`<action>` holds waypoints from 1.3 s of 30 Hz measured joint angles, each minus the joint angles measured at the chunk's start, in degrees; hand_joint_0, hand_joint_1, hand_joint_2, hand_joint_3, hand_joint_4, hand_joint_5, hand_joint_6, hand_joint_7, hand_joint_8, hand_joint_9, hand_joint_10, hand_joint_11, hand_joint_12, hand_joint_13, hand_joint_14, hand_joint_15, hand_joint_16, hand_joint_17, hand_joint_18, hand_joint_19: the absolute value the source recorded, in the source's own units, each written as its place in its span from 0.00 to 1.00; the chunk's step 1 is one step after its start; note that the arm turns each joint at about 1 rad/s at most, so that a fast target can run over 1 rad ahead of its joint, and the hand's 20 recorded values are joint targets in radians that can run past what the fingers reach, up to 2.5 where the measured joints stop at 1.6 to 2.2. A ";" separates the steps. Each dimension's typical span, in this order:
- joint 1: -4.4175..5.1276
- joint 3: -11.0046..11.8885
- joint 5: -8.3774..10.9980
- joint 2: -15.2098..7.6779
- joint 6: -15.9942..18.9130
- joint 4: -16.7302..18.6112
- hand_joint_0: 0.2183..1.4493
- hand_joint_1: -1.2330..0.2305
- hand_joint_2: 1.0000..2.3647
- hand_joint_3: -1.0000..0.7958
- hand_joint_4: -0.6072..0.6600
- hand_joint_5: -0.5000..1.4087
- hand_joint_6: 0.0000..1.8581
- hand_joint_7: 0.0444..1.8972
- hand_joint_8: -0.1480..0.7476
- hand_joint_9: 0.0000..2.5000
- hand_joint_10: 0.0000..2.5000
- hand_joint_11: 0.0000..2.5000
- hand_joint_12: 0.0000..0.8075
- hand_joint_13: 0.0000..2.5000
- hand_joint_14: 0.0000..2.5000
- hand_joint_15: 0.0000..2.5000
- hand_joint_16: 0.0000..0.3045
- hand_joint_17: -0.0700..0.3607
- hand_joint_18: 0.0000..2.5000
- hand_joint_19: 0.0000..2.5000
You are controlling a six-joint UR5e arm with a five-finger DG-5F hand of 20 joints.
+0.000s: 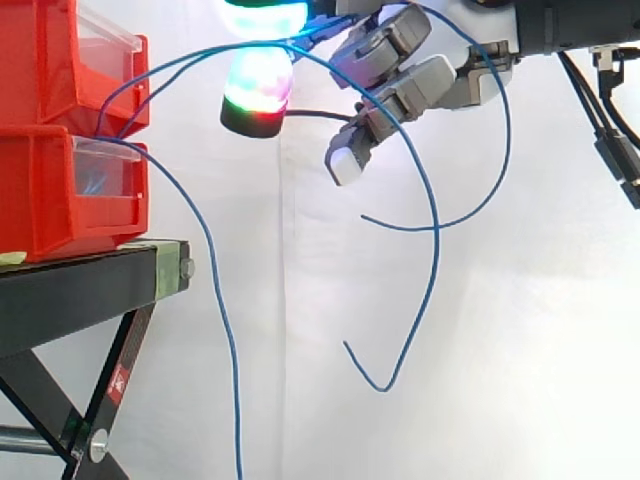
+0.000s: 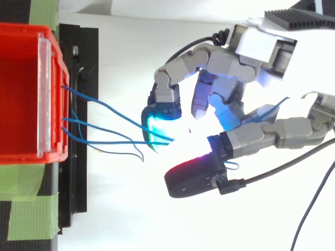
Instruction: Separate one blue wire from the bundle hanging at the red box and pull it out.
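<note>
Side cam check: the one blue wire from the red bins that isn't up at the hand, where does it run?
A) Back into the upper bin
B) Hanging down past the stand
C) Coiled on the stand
B: that blue wire drops from the red bins past the black stand to the bottom edge, while the hand pinches the other blue wires.

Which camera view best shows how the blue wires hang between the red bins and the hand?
The side view: the blue wires arc from the red bins past the hand and droop in long loops. The top view shows them leaving a bin toward the hand, their droop flattened.
</note>
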 measured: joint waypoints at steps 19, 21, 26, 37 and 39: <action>0.00 0.00 -0.03 0.02 -0.09 0.06 0.43 0.16 0.01 0.38 0.64 0.15 0.49 0.59 0.56 0.42 0.43 0.69 0.48 0.61 0.01 0.66 0.19 0.47 0.34 0.22; 0.00 0.00 -0.05 0.02 -0.09 0.07 0.43 0.16 0.01 0.36 0.64 0.15 0.49 0.59 0.56 0.41 0.43 0.69 0.47 0.61 0.01 0.66 0.19 0.47 0.34 0.21; 0.00 0.00 -0.08 0.01 -0.09 0.09 0.44 0.15 0.01 0.33 0.65 0.15 0.49 0.58 0.56 0.41 0.44 0.68 0.47 0.61 0.00 0.66 0.19 0.47 0.34 0.21; 0.00 0.00 -0.05 0.00 -0.11 0.09 0.35 0.24 0.01 0.35 0.64 0.15 0.49 0.57 0.57 0.40 0.39 0.69 0.49 0.59 0.03 0.64 0.19 0.47 0.33 0.24; 0.00 0.00 -0.04 0.00 -0.13 0.09 0.34 0.25 0.01 0.35 0.64 0.15 0.49 0.58 0.57 0.38 0.32 0.69 0.50 0.57 0.00 0.64 0.19 0.47 0.32 0.24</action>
